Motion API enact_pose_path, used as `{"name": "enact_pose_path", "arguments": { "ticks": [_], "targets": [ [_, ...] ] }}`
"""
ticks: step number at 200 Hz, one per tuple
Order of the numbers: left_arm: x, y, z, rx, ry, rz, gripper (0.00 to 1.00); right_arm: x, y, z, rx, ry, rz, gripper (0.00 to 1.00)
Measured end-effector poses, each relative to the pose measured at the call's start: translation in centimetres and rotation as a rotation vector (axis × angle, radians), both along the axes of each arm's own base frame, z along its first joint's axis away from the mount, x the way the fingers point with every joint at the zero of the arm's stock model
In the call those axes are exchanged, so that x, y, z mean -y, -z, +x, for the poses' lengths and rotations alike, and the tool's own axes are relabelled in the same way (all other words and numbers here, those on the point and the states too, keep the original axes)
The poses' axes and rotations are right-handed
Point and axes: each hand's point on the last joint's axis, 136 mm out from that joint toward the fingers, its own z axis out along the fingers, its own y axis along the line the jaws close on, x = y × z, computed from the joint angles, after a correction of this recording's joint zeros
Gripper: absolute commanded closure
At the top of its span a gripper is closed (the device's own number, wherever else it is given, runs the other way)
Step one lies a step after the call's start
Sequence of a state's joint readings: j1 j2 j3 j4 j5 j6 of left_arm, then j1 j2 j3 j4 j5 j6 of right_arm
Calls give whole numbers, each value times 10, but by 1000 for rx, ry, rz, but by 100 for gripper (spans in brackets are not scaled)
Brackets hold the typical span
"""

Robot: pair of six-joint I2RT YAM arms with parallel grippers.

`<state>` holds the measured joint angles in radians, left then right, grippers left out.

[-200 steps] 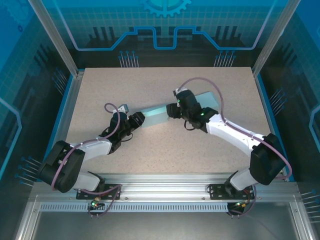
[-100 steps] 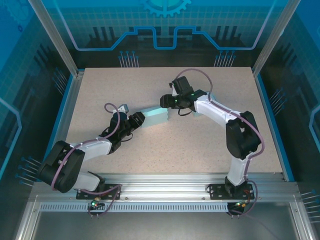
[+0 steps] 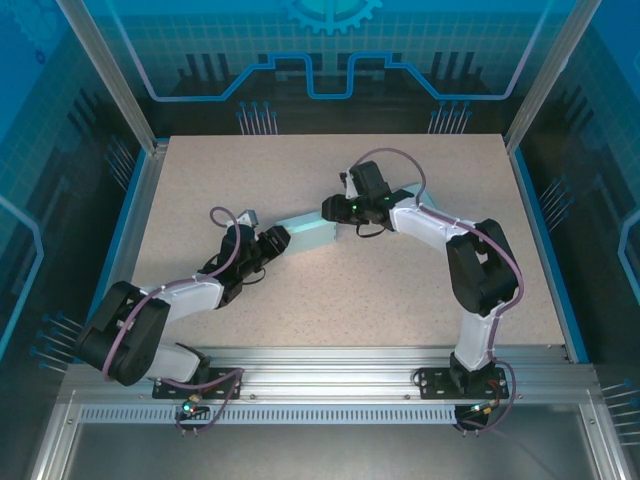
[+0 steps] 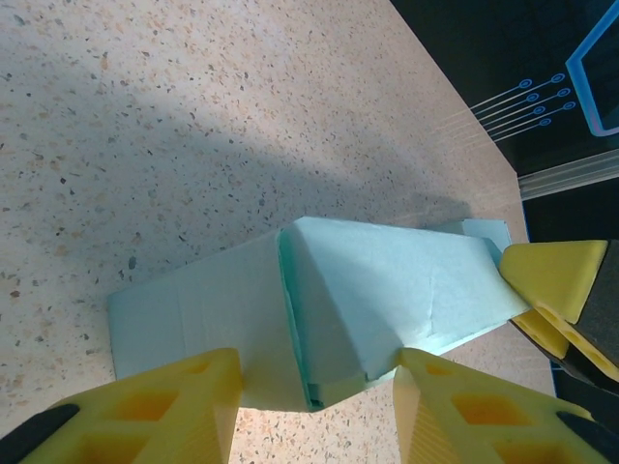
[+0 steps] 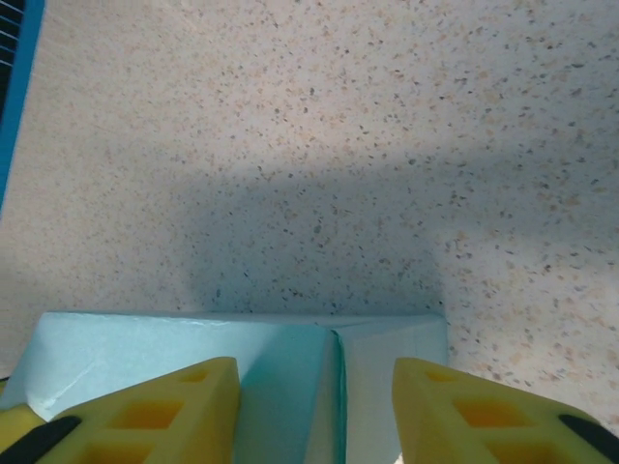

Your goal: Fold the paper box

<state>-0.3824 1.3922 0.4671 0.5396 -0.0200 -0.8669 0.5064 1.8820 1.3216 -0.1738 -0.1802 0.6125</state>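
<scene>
I am gripping the paper box (image 4: 368, 290) between my left fingers (image 4: 184, 396); my right fingers (image 5: 164, 401), grip indeterminate, are straddling it and, I judge, should be pressing squarely.

Right gripper (image 3: 331, 208) shifted left along paper box (image 3: 305, 231), toward its left half. Right arm swung from low, outstretched reach into raised-elbow fold. Box's long right stretch now mostly covered.

We saw a speckled beige table (image 3: 330, 300) under even light. Behind the table stood a blue panel (image 3: 200, 45) printed with circuit lines and a gear (image 3: 330, 12). Similar side panels (image 3: 40, 200) flanked the table, and a slotted aluminium rail (image 3: 330, 385) ran along the table's near edge.
</scene>
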Motion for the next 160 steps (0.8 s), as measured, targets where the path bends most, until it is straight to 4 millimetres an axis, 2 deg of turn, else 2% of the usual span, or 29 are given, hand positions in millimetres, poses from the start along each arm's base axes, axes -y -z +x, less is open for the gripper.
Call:
{"name": "enact_pose_path", "arguments": {
  "ticks": [37, 58, 85, 109, 136, 160],
  "targets": [
    [0, 3, -2, -15, 3, 5, 55, -2, 3, 0, 32, 6, 60, 75],
    [-1, 5, -2, -21, 2, 7, 53, -2, 3, 2, 47, 12, 83, 76],
    [-3, 9, -9, -48, 0, 14, 43, -2, 4, 4, 66, 17, 100, 77],
    [-8, 18, -21, -103, 0, 39, 25, -3, 4, 5, 73, 22, 108, 77],
    [-12, 7, -27, -95, 1, 48, 20, -2, 4, 5, 74, 24, 107, 77],
    [-15, -17, -25, -47, -10, 36, 18, -2, 3, 5, 74, 24, 107, 78]
  ]
}}
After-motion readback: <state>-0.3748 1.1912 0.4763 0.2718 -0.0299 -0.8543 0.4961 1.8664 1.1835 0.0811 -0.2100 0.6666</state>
